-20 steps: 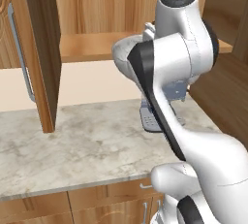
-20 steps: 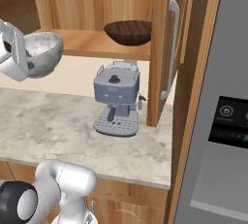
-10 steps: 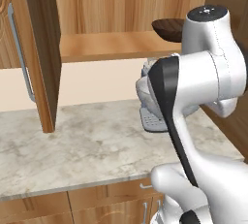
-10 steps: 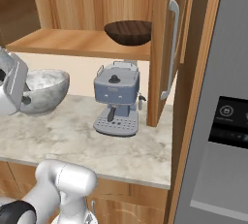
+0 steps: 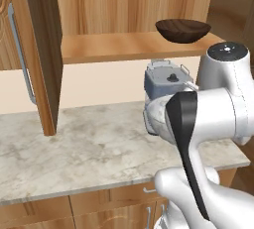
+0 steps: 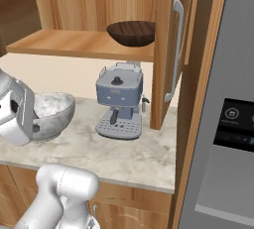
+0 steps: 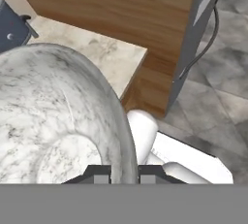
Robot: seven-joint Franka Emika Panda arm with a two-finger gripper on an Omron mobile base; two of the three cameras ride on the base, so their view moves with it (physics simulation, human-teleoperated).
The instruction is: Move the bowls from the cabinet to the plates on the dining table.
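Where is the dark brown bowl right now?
The dark brown bowl sits on the open cabinet's shelf, near its right end, directly above the grey coffee machine on the counter.

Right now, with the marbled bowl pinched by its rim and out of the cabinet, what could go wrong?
1. The end effector grips only the thin rim of the marbled bowl; the deep bowl hangs off one side, so it may twist or slip during a swing.
2. The bowl sits close beside the coffee machine, low over the counter; a sideways move could clip it.
3. The open cabinet door stands near the arm's path.
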